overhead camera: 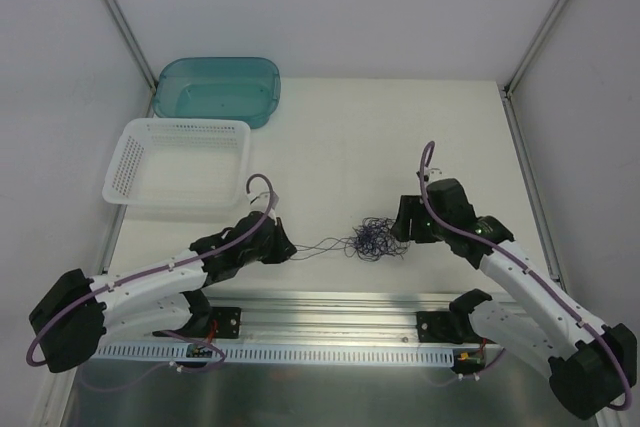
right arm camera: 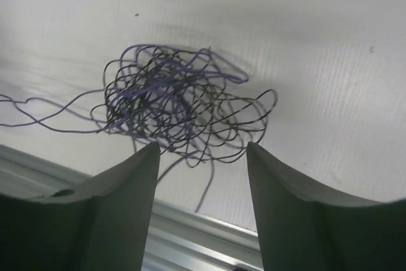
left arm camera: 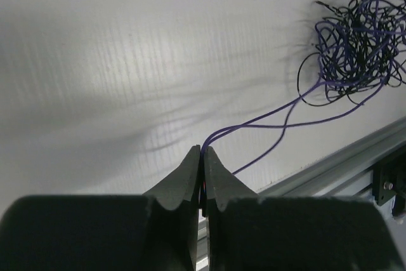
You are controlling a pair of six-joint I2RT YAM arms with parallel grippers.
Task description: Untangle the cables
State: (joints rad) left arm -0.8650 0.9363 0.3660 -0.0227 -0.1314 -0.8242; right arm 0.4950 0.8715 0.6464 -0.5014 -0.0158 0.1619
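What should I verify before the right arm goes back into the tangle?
1. Anchor hold: left gripper shut on two purple strands. Ok.
2. Jaws ready: right gripper open, nothing gripped. Ok.
3. Aim: the cables lie just ahead of the right gripper's fingertips, slightly off to one side. Ok.
4. Tangle loosened: the cables sit in one dense clump. Not ok.
5. Strands pulled taut to the clump: they run in curves. Not ok.
6. Basket and bin out of the way, at the far left of the table. Ok.
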